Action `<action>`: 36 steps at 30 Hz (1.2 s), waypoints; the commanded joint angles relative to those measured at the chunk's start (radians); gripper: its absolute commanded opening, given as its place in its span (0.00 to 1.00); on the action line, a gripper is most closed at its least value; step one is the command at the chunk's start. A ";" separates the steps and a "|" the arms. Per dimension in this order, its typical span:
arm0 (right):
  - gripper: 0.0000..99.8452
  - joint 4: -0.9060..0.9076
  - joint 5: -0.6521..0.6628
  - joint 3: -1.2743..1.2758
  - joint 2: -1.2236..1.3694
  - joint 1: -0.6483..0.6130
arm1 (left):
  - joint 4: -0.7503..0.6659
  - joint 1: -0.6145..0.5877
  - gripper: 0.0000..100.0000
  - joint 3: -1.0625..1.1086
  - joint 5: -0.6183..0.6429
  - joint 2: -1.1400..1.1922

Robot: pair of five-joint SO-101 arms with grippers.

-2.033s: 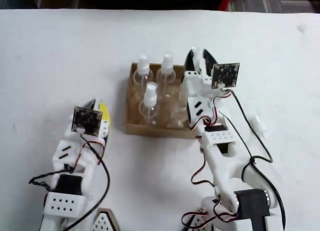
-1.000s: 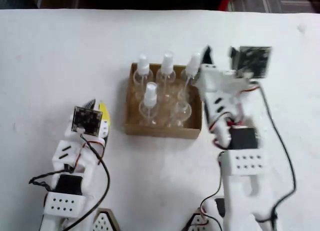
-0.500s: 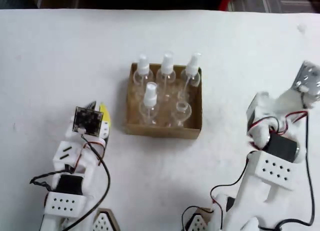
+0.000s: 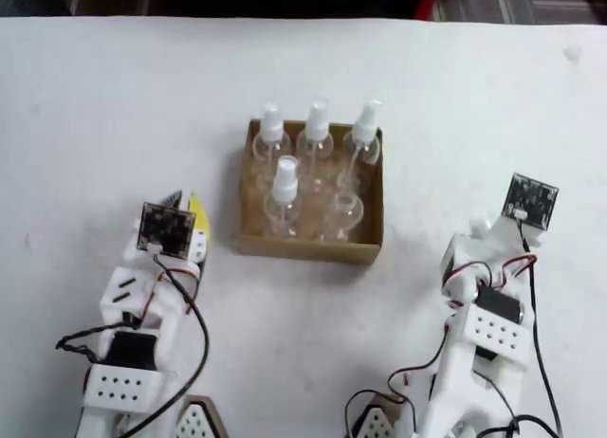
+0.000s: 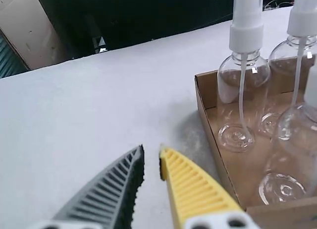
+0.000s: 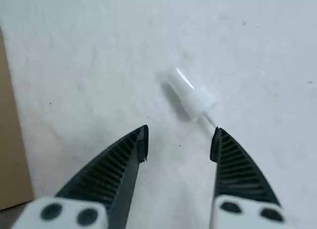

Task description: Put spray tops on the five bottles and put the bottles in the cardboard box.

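My left pincer (image 5: 151,157), one grey finger and one yellow, has its tips close together and holds nothing. It is low over the white table (image 4: 114,97), near the left side of the brown cardboard box (image 4: 308,247). My right pincer (image 6: 180,137) is spread wide apart on the other side of the box. A small white plastic spray top (image 6: 194,96) lies on its side on the table just past the tips. In the box stand five clear plastic bottles (image 4: 316,144). Four wear white tops. The near right bottle (image 4: 343,210) has a bare open neck.
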 commanded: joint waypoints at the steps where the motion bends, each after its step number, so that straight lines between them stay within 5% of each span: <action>1: 0.18 -0.024 0.034 -0.006 -0.024 0.012 | -0.023 0.005 0.06 -0.015 -0.011 -0.012; 22: 0.18 -0.015 0.095 -0.063 -0.007 0.027 | -0.023 0.008 0.06 -0.015 -0.011 -0.012; 27: 0.18 0.188 0.130 -0.315 0.163 0.018 | -0.023 0.008 0.06 -0.015 -0.011 -0.012; 36: 0.18 0.499 0.463 -0.898 0.665 0.025 | -0.023 0.008 0.06 -0.015 -0.011 -0.012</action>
